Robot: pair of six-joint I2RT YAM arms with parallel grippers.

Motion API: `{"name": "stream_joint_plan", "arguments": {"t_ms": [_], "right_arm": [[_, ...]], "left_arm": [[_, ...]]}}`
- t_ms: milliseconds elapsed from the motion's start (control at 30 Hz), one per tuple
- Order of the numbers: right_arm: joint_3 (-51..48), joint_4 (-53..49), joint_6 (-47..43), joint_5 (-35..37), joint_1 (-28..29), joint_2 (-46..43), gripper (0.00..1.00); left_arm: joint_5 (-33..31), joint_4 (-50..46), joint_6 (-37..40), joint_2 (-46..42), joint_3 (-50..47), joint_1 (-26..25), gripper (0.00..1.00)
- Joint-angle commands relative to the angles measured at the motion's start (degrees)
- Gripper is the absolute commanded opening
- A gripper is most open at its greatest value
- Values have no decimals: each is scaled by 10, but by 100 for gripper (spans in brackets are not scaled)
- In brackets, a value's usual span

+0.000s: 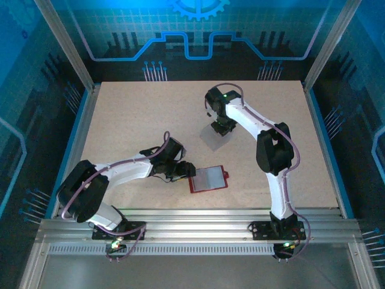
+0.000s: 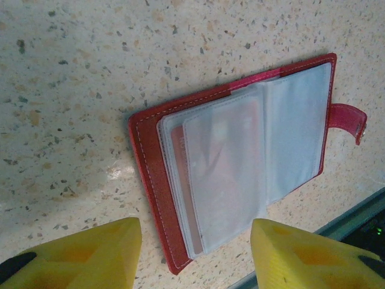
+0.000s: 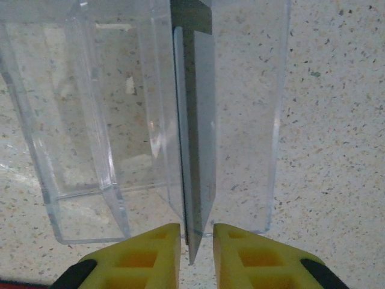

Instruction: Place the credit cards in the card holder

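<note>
- I watch from the overhead camera as both arms reach out over the speckled table [image 1: 120,120], the left arm low by the near edge and the right one stretched toward the middle.
- The card holder [image 1: 209,179] lies open and flat on the table, close to the middle of the near edge, with its red cover down and its pale sleeves facing up.
- In the left wrist view the card holder [image 2: 240,156] sits at a slant. Its snap tab [image 2: 349,117] sticks out on the side away from the red spine, and a reddish shape [image 2: 225,138] shows through the top sleeve.
- The left gripper [image 2: 195,253] hovers at the holder's spine side with its yellow fingers [image 2: 108,247] spread wide and nothing held between them. One corner of the holder lies between the fingers, apart from both. From overhead, the left gripper [image 1: 187,171] is just beside the holder's left edge.
- The right gripper [image 1: 220,129] is over the clear plastic box [image 1: 210,141], which stands about mid-table, well apart from the holder.
- In the right wrist view the right gripper [image 3: 197,244] is opening around the near end of one dark credit card [image 3: 201,132], jaws slightly apart with the card on edge between them.
- The card runs out over the clear plastic box [image 3: 84,120], in line with one of its inner walls. I cannot tell whether its far end sits inside the box.
</note>
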Motion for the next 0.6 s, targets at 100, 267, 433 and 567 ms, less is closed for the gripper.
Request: {"name": "stream_joint_plan", "arguments": {"t_ms": [100,267,433,567], "right_arm": [[0,-16,-6,-22,-10,-13,25],[-3,-20,-7,-14,-10,-10,26],[-7,-22,-9,-15,-9,-13,26],[-12,-22,-10,-16,-10,-16,26]], "left_arm": [[14,-1,5,10,17,-1,52],[14,-3,5,9,17,-1,52],[14,-3,5,11,17,0,52],[16,-2,4,15,19,0,52]]}}
